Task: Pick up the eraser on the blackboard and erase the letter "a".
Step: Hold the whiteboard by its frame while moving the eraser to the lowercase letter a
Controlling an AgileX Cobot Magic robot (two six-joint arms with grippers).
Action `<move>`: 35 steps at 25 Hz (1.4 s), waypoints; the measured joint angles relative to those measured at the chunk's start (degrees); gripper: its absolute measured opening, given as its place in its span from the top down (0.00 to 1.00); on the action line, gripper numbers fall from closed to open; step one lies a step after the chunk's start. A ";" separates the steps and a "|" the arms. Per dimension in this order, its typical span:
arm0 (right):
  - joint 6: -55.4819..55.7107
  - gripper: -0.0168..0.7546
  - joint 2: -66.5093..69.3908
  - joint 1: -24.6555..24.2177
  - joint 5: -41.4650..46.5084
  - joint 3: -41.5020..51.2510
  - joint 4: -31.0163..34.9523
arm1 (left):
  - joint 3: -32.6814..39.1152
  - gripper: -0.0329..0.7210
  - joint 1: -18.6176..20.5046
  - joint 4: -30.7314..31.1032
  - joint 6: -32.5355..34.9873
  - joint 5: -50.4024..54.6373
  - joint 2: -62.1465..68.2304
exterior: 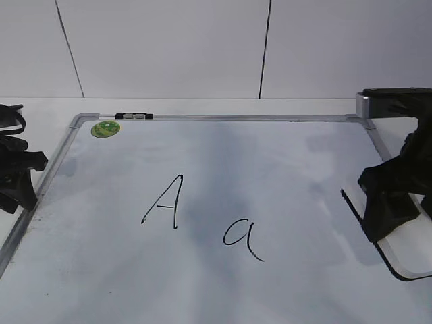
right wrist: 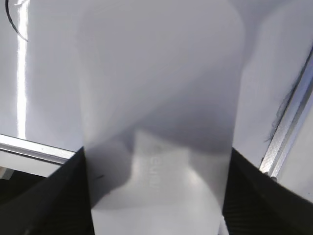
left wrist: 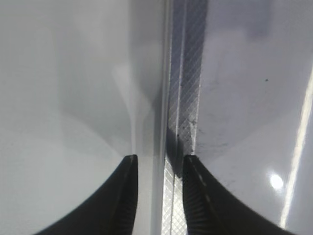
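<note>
White plastic fills the right wrist view: the rounded-rectangular eraser (right wrist: pixel 159 112), faint grey lettering on top, sits between the right claw (right wrist: pixel 156 196) and its black fingers (right wrist: pixel 54 200), which stand wide and flank both long sides. They hold it. From the exterior view, its black felt edge is held above the large white blackboard (exterior: pixel 270 169) near the right frame. Thin black lowercase letter "a" (exterior: pixel 241 237) sits mid-board, beside a taller capital "A" (exterior: pixel 165 202). Left claw (left wrist: pixel 159 196), narrowly parted, straddles the grey metal frame, holding nothing.

White eraser (exterior: pixel 413 251) above blackboard (exterior: pixel 283 169).
</note>
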 joint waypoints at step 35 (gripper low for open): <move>4.51 0.25 6.80 9.55 0.00 -5.01 -9.10 | -0.82 0.94 0.00 -0.35 0.44 1.17 1.72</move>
